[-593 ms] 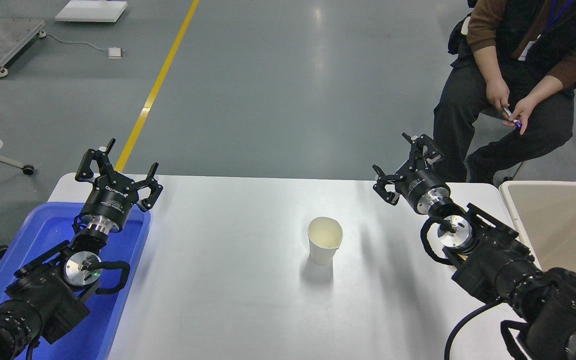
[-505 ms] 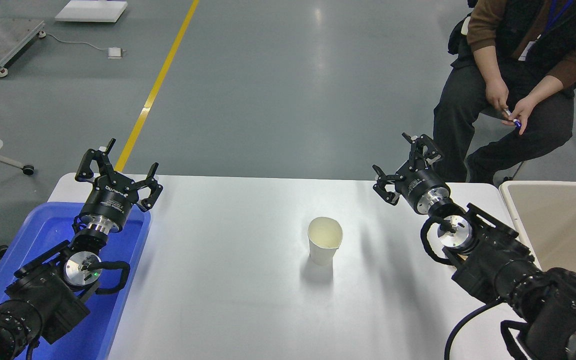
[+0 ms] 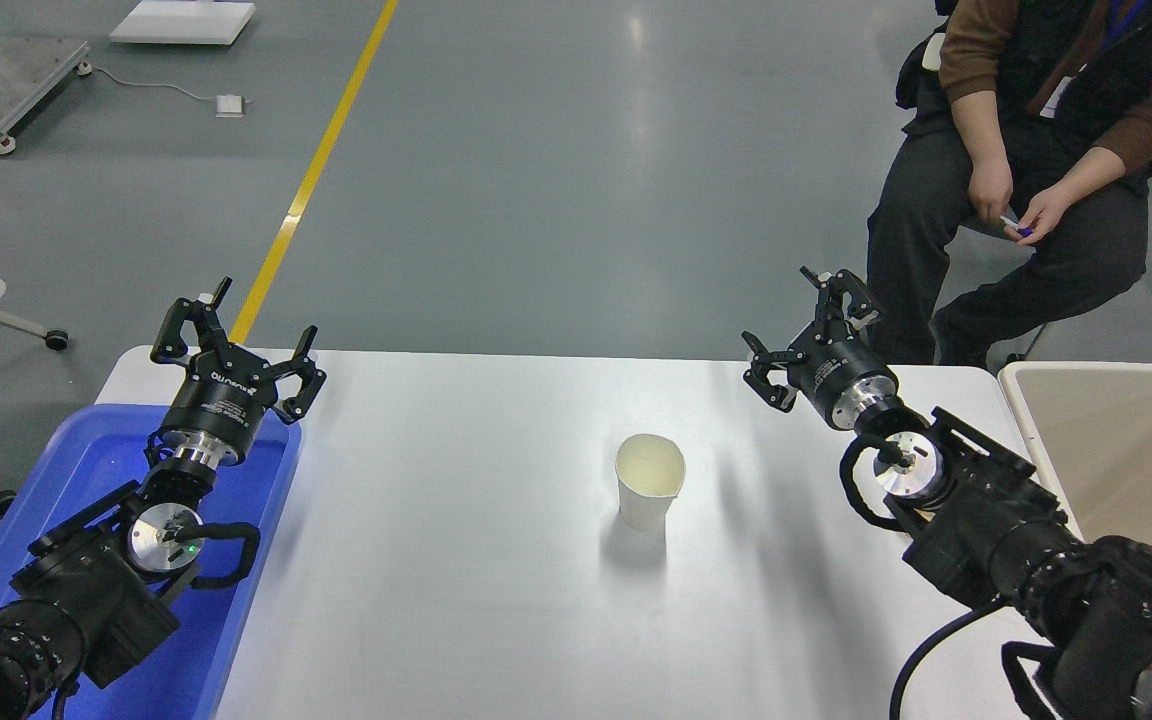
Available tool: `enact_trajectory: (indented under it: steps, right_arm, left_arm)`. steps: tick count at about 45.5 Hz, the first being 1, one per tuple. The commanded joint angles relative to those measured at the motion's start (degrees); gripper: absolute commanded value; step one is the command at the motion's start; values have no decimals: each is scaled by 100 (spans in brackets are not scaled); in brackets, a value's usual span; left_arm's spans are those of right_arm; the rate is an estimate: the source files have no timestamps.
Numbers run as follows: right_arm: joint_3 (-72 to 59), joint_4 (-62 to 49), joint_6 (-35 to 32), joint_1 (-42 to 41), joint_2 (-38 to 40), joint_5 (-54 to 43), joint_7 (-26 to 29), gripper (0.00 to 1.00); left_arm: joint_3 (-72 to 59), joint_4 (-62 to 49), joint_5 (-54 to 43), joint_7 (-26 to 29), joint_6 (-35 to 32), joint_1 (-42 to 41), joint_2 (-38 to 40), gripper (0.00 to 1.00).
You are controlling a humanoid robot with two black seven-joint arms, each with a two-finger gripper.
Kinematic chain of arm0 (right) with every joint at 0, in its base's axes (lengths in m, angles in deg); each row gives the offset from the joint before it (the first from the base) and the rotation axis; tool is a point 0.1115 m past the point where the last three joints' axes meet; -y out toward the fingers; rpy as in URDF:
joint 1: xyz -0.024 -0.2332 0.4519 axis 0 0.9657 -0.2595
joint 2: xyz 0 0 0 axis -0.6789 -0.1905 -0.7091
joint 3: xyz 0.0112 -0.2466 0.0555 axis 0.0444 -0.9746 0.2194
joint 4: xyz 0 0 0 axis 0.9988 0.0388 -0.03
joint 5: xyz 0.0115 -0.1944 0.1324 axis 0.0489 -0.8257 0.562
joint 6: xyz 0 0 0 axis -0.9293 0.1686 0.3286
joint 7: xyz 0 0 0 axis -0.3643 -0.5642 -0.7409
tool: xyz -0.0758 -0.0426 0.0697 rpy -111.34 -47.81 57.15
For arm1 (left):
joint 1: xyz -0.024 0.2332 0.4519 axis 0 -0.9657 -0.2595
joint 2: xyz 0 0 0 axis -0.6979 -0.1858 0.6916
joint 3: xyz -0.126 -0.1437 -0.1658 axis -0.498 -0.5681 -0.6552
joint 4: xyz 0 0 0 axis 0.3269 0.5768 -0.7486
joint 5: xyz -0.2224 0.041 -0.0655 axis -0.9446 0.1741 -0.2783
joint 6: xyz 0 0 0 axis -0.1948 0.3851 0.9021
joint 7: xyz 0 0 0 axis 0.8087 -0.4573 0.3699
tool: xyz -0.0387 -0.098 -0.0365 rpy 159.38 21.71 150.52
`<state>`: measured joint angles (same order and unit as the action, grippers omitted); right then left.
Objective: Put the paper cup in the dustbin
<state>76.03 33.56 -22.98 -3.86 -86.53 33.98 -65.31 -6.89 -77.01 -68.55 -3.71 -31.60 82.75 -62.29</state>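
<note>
The white table [image 3: 456,600] was seen to span most of the view, flanked by the beige dustbin [image 3: 1116,450] at its right edge and a blue plastic tub [image 3: 86,470] at its left. A seated person [image 3: 1036,150] was placed beyond the far right corner. The left gripper [image 3: 236,335] was parked above the tub, its fingers spread and empty. The right gripper [image 3: 808,328] was held over the far right part of the table, likewise spread wide with nothing between its fingers. The paper cup [image 3: 649,482] was stood upright near the table's middle, its long axis vertical and its mouth up; it lay to the left of the right gripper and nearer the camera, well apart from it, and the right arm was judged clearly the nearer. White lettering was noted on the left gripper's body, too small to be read.
</note>
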Motion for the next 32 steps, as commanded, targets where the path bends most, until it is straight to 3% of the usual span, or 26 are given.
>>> enact_trajectory:
  steps: [1, 10, 17, 23, 32]
  right_arm:
    - [-14, 282, -10, -5, 0, -193, 0, 100]
    - [-181, 827, 51, -31, 0, -720, 44, 100]
    - [-742, 1608, 183, -40, 0, -1668, 61, 100]
    - [-1551, 2611, 491, -400, 333, -2627, 70, 100]
    - [-2579, 3218, 500, -1331, 949, -3164, 158, 100]
  left_arm:
    - [2, 0, 0, 0, -2, -1, 0, 100]
    - [2, 0, 0, 0, -2, 8, 0, 100]
    - [2, 0, -9, 0, -2, 8, -9, 100]
    - [2, 0, 0, 0, -2, 8, -9, 100]
    - [2, 0, 0, 0, -2, 8, -9, 100]
